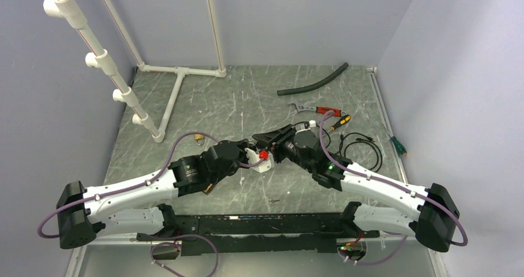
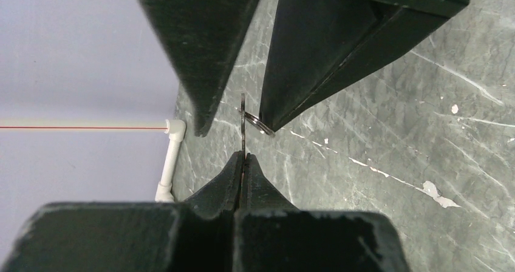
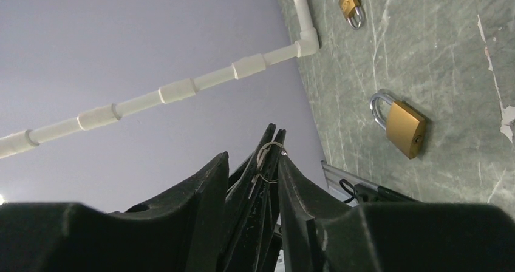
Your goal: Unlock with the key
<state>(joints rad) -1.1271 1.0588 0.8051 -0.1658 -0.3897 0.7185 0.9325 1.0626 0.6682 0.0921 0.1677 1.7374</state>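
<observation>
My left gripper (image 2: 243, 156) is shut on the key (image 2: 243, 135), which I see edge-on as a thin blade sticking out past the fingertips, its small metal ring (image 2: 260, 125) hanging at the end. The right gripper (image 3: 254, 163) is open, its two fingers (image 2: 200, 47) straddling the left gripper's tip; one fingertip touches the ring (image 3: 270, 161). Both grippers meet above mid-table, left gripper (image 1: 258, 149) against right gripper (image 1: 269, 142). A brass padlock (image 3: 404, 126) with a silver shackle lies flat on the table beyond them. A smaller padlock (image 3: 350, 5) lies farther off, also visible as a padlock (image 1: 199, 139) from above.
A white PVC pipe frame (image 1: 179, 85) stands at the back left. At the back right lie a black hose (image 1: 312, 82), a red-handled adjustable wrench, two screwdrivers (image 1: 337, 121) (image 1: 397, 146) and a coiled black cable (image 1: 358, 147). Walls close in on three sides.
</observation>
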